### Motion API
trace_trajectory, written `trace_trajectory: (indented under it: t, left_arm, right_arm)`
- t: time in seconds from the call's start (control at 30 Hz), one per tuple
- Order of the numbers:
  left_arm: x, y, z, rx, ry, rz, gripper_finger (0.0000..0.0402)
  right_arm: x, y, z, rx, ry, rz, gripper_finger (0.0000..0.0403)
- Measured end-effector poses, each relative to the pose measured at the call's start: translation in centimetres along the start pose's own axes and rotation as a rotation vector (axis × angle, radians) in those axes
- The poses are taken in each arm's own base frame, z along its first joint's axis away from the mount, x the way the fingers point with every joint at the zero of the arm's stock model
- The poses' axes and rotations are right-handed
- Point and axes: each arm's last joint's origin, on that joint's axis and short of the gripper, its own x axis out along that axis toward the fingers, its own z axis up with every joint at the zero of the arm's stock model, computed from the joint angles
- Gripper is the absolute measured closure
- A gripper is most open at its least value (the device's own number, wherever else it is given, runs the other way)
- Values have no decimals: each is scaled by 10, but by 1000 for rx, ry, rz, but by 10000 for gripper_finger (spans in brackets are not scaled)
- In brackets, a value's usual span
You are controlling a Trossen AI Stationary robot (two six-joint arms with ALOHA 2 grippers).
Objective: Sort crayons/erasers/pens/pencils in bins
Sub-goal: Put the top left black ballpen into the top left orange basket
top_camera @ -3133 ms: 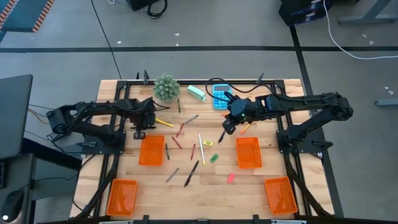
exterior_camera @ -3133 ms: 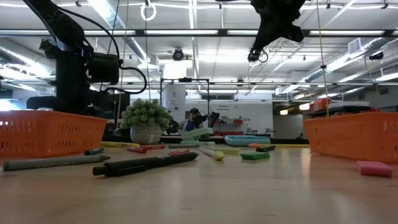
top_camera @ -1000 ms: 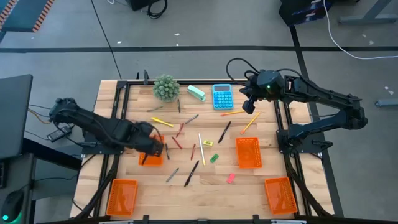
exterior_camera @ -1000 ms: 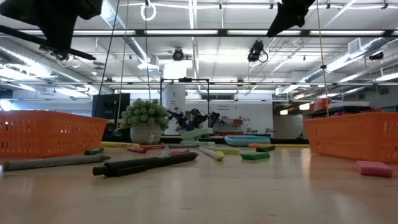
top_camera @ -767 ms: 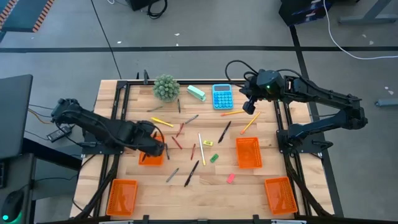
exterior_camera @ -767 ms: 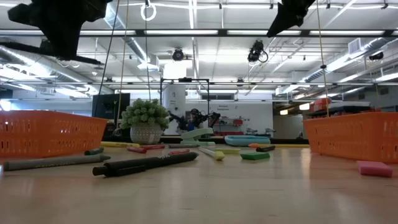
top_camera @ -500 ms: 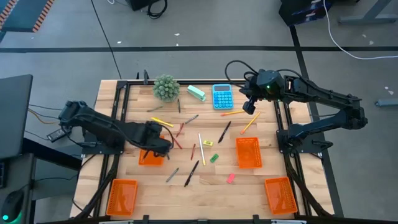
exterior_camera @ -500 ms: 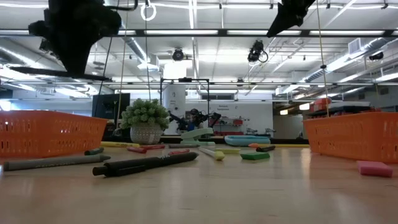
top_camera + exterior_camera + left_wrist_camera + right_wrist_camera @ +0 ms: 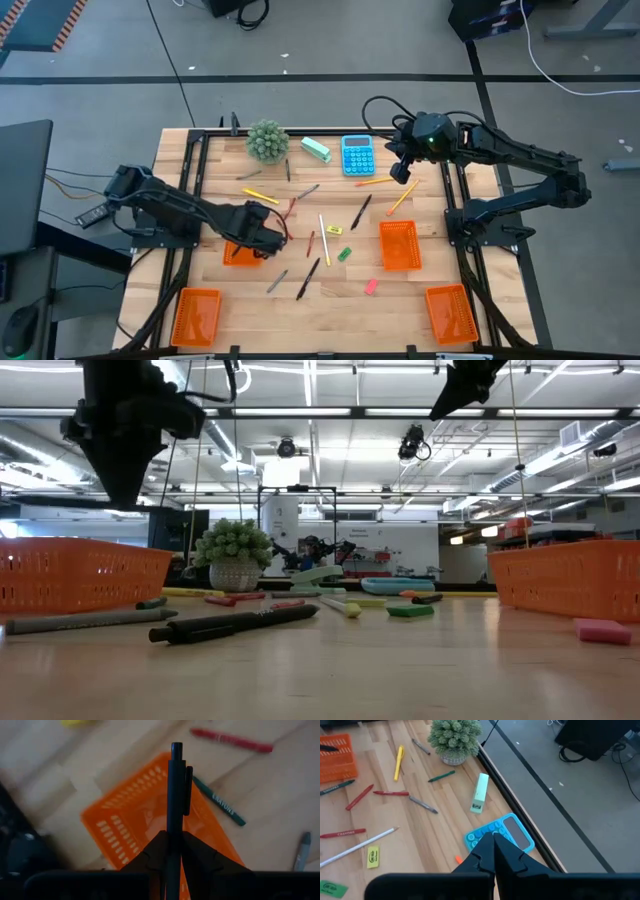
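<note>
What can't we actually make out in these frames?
- Contents of the bin under the left gripper: the arm covers it in the high view; in the left wrist view the held pen crosses it.
- The pen's lower end: hidden between the fingers, left wrist view.
- Right gripper: shut and empty-looking; its tips hide part of the calculator.
- Both grippers in the low view: cut off by the top edge.
- Crayon label text: too small in the high view.
</note>
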Motion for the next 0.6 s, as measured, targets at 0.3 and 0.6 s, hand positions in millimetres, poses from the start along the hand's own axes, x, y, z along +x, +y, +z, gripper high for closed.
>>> trace_trajectory:
  t: [0.3,0.6]
  left_arm:
    - [19,16,-12,4,21,-39,351]
    - [32,16,-3,8,-9,-100,350]
  right_arm:
    - [0,0,-4,13,42,2,397]
    - [0,0,-4,23,42,2,397]
